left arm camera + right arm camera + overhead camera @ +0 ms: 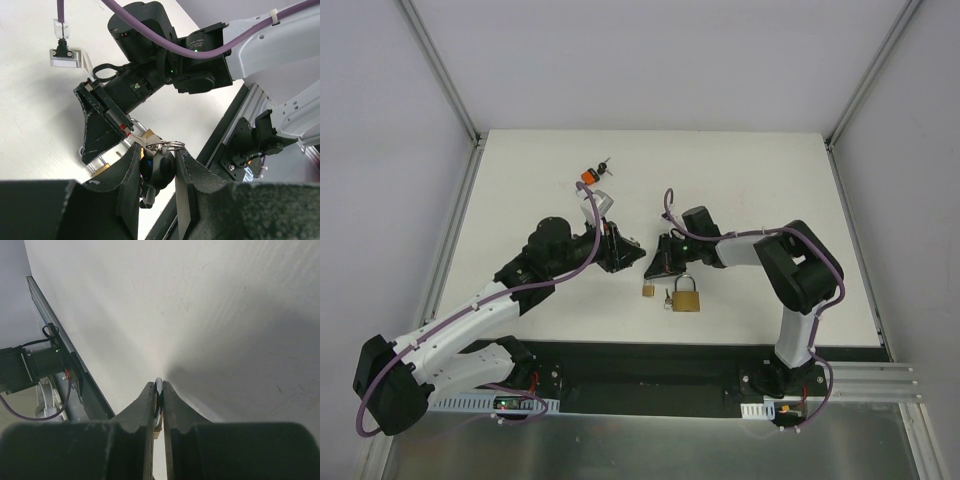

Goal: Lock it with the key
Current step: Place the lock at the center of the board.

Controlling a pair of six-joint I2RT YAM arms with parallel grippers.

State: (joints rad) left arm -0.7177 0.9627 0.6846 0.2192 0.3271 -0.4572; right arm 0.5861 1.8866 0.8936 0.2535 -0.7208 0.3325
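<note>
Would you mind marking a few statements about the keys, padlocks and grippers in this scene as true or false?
1. The left gripper grips a black-headed key. True.
2. The larger brass padlock is held in the right gripper. False: it lies on the table; the right gripper pinches the small padlock.
3. An orange-capped item lies on the far part of the table, apart from both grippers. True.
4. The right gripper's jaws stand wide open. False: they are shut on the small padlock's thin top.
</note>
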